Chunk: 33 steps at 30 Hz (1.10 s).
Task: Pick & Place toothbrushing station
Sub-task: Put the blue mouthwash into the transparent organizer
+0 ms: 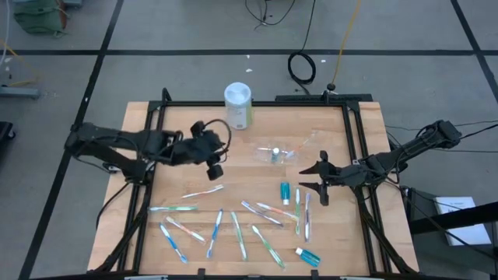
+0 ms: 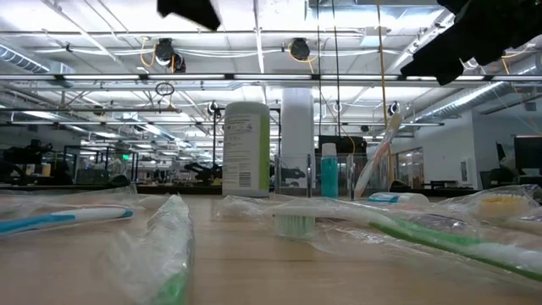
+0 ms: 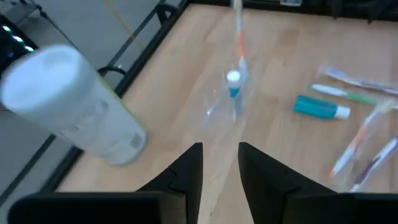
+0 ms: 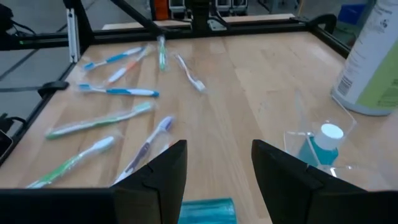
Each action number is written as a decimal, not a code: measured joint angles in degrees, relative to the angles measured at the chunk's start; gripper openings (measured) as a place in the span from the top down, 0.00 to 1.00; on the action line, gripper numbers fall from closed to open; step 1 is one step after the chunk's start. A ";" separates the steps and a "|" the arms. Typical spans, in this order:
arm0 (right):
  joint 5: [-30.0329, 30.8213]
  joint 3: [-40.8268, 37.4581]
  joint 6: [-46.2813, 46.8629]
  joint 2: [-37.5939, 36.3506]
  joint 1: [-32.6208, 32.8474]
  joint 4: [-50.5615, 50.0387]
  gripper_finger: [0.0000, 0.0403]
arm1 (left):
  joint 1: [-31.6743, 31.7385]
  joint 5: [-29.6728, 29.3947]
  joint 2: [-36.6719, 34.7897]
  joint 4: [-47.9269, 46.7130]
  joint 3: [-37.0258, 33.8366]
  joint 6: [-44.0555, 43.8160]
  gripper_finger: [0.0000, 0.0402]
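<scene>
A clear plastic cup (image 1: 276,153) stands near the middle of the wooden table (image 1: 179,132), toward its far half. Inside it: 1 teal toothpaste tube with a white cap (image 4: 321,144), standing cap up, and 1 toothbrush with some orange on it (image 3: 239,38), leaning out over the rim. In the low view the same tube and the slanting brush show side by side, right of the canister.

Behind the cup, at the table's far edge, stands a tall canister (image 1: 238,105) w/ white lid and green-and-white label. The label carries small print, too small to read.

Loose on the near half of the table: approx. 11 toothbrushes, most in clear wrappers, blue, green, white and pink. A blue one (image 1: 173,242) lies at the near left, a green one (image 1: 268,245) nearer the middle. 2 more teal tubes lie flat: one (image 1: 285,192) just in front of the right gripper, one (image 1: 308,255) near the front right edge.

Left gripper (image 1: 215,165) hovers left of the cup, apart from it, empty; its wrist view shows the fingers (image 3: 188,169) set a narrow gap apart, pointing at the cup. Right gripper (image 1: 310,177) hovers right of the cup, also apart, empty, fingers (image 4: 159,169) partly open, with the nearer flat tube between them in its wrist view.
</scene>
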 joint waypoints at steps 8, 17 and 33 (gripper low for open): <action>0.04 0.00 -0.19 0.01 0.01 1.02 0.58 | -1.53 6.66 -8.92 25.04 -23.26 -2.02 0.73; 0.08 0.00 -7.96 0.02 -0.04 9.56 0.58 | -1.93 6.14 -12.47 30.29 -29.27 -3.04 0.73; 0.09 0.00 -7.57 0.02 -0.04 11.98 0.58 | -3.63 7.53 -12.44 32.80 -29.30 -1.87 0.73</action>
